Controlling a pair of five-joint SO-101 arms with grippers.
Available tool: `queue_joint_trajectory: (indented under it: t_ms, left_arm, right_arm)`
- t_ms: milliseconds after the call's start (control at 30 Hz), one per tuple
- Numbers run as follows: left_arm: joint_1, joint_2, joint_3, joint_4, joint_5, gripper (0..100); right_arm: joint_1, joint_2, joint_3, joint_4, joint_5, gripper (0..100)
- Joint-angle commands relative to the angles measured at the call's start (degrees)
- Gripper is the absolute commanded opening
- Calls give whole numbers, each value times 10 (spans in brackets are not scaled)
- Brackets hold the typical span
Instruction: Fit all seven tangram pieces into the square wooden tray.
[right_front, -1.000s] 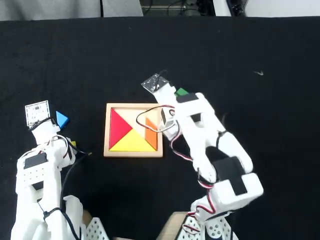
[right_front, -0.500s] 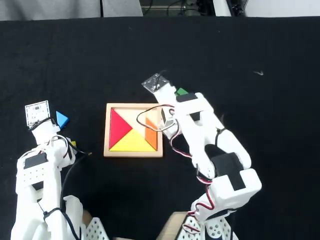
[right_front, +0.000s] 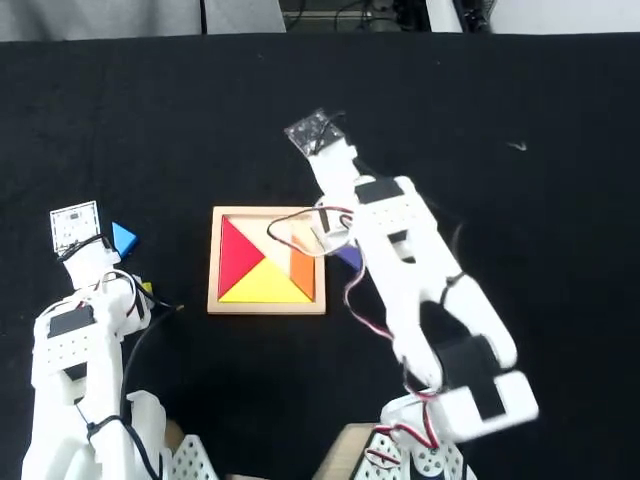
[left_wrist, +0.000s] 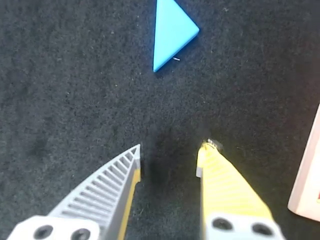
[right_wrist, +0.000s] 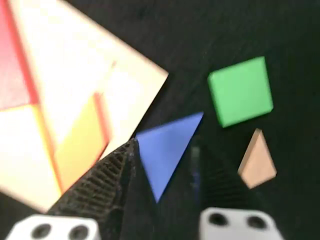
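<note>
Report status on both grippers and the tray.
Left gripper open, near light blue triangle. Right gripper over dark blue triangle beside tray, grip unclear. Tray holds three pieces. Green square loose.

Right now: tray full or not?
Not full. The tray holds a red triangle, a yellow triangle and an orange piece; bare wood shows beside them. A light blue triangle lies outside it.

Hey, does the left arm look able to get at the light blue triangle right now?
Probably yes. The left gripper is open, and the light blue triangle lies flat on the black cloth just ahead of it, with nothing between them.
</note>
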Motion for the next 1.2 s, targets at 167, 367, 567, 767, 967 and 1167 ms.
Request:
queue_joint_trajectory:
  t_ms: [167, 367, 567, 767, 967, 1167]
  left_arm:
    - [7, -11, -3, -9, 2, 191]
    - [7, -11, -3, -9, 2, 191]
    - [7, -11, -3, -9, 2, 191]
    - [7, -11, -3, -9, 2, 191]
    - [7, -11, -3, -9, 2, 191]
    - [7, -11, -3, -9, 2, 191]
  right_arm:
    - [10, 121, -112, -18, -7, 81]
    - [15, 138, -109, 35, -5, 78]
    - [44, 134, -109, 120, 0, 78]
    - [39, 91, -59, 129, 51, 78]
    - [24, -109, 60, 120, 41, 81]
    - [63, -250, 181, 120, -32, 79]
